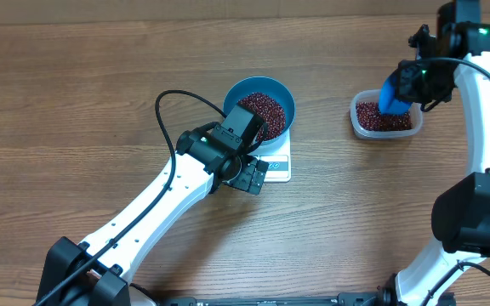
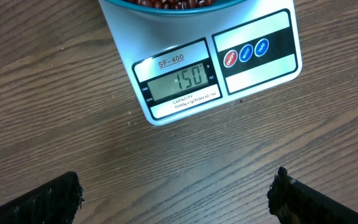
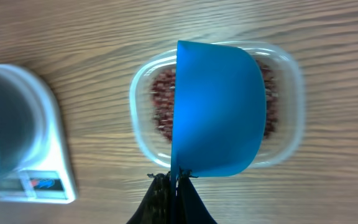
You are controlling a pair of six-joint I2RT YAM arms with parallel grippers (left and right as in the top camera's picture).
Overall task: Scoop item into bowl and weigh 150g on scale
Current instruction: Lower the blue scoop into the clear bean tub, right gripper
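Beneath the left tool (image 2: 176, 186), released with its fingers wide apart, lies the wooden table (image 2: 55, 93); just ahead of it sits the scale (image 2: 253, 71), its display (image 2: 188, 79) reading 150; on the scale stands the bowl (image 1: 284, 104), filled with beans (image 1: 262, 111); well off to the right, the right tool (image 3: 175, 179) is clenched on a blue scoop (image 3: 219, 112), which hangs over a clear tub (image 3: 139, 93) holding more of the beans, apart from the bowl.
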